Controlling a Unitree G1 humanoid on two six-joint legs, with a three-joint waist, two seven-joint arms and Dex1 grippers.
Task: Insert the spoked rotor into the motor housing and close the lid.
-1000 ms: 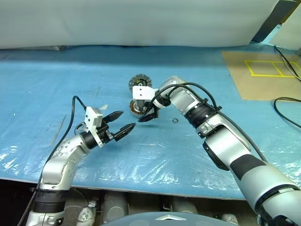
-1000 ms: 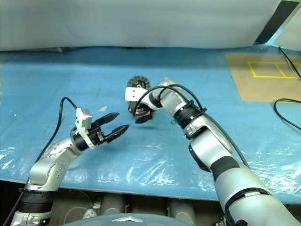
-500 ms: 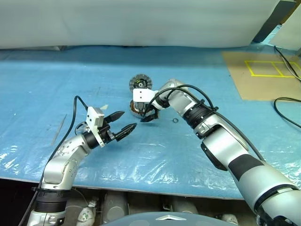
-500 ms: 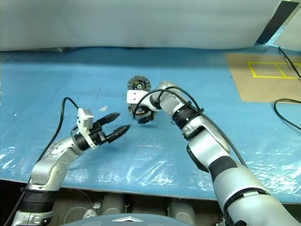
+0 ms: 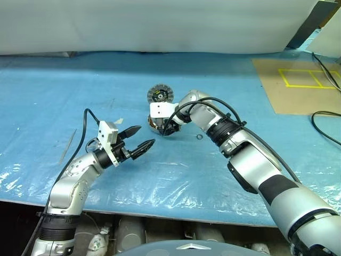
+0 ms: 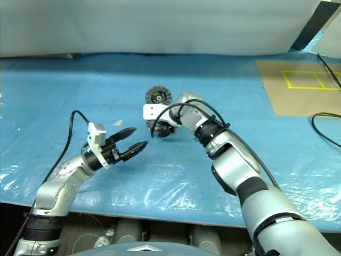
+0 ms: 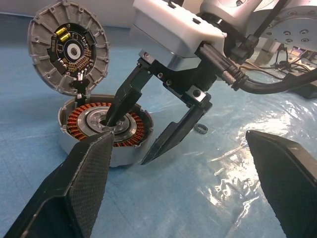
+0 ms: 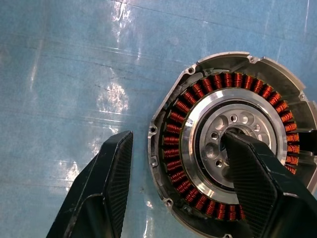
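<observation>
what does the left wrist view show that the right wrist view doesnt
Left wrist view alone: the round lid standing open on its hinge behind the housing, a small ring lying on the blue sheet, the right arm's white wrist block, and the left gripper with its fingers wide apart.

Right wrist view alone: a straight-down look into the centre disc and its circle of small holes.

Both: the motor housing with its copper windings, and the right gripper with one finger in the centre and one outside the rim.
</observation>
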